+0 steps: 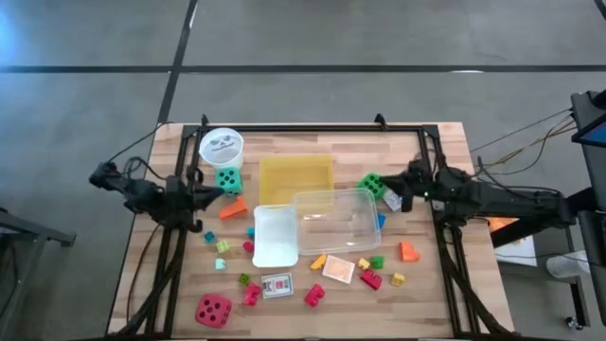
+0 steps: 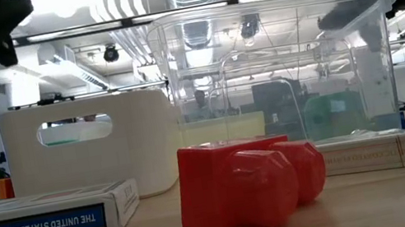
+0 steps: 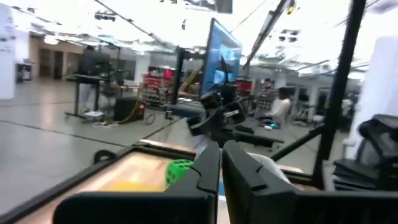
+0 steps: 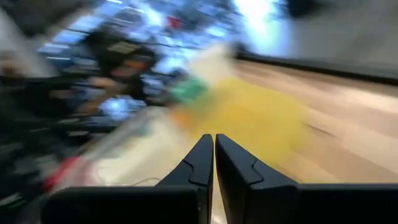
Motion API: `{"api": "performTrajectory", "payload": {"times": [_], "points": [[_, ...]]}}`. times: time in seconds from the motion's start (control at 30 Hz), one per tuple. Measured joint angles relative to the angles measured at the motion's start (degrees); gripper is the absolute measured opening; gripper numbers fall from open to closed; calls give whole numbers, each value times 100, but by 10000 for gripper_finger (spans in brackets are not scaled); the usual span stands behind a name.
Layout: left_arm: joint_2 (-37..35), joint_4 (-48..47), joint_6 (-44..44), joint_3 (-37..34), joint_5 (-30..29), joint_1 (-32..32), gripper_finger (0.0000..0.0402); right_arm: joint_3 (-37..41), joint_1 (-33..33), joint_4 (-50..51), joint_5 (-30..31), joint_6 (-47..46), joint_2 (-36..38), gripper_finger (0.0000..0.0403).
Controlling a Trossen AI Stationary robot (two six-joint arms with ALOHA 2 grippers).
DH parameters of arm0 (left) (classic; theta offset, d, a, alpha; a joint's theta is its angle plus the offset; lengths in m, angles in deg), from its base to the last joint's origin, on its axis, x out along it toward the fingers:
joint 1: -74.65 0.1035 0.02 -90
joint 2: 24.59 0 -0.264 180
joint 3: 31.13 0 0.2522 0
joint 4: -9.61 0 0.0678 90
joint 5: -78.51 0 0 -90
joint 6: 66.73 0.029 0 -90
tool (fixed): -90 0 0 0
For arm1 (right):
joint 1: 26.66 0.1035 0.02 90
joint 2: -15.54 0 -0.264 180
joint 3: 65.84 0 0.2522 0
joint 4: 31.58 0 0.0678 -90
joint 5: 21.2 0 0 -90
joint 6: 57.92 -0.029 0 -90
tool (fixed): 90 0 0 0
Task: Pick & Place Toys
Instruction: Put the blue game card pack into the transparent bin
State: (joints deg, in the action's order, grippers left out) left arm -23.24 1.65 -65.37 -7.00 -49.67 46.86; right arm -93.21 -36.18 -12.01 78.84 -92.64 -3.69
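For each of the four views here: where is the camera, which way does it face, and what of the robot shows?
High: overhead, straight down; both arms, left gripper, right gripper.
Low: table-top height, level past red block into clear box; arms at top corners.
Left wrist: forward over shut fingers.
Right wrist: forward over shut fingers, blurred.
Shared: high and left wrist views show green die.

Light came from overhead ceiling strips, even and bright on the table (image 1: 312, 142) — shadows there were faint and short. At table height the lamps blew out to white behind the clear box (image 2: 279, 75), whose walls carried reflections; the red block (image 2: 240, 186) close to the lens stayed fairly crisp. The right wrist picture was heavily smeared by motion — the yellow tray (image 4: 255, 115) a mere blur. The left wrist picture was soft, with glare above.
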Motion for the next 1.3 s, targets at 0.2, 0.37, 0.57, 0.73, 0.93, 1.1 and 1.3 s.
{"api": "performTrajectory", "payload": {"times": [0.2, 0.37, 0.57, 0.73, 0.93, 1.1, 1.3], "points": [[0, -1959, -649, 1177, -302, 5, 14, -1228, 0, 2354, 645, -1950, -337, 15], [0, -2646, -1433, 1639, -619, 5, 14, -1908, 2, 3843, 606, -3168, -734, 15], [159, -2095, -1340, 1556, -879, 4, 14, -2308, 2, 4496, 297, -3181, -1178, 15], [801, -2005, -1086, 1872, -882, 3, 14, -2398, 2, 4496, 145, -2950, -1470, 15], [1939, -2423, -1189, 2370, -899, 19, 14, -2452, 2, 4495, -19, -2724, -1660, 15], [2500, -2820, -1340, 2683, -1404, 40, 14, -2429, 2, 4589, -18, -2909, -1742, 15], [2577, -3073, -1684, 2669, -1973, 115, 14, -2271, 13, 4650, -355, -3275, -1949, 15]]}}
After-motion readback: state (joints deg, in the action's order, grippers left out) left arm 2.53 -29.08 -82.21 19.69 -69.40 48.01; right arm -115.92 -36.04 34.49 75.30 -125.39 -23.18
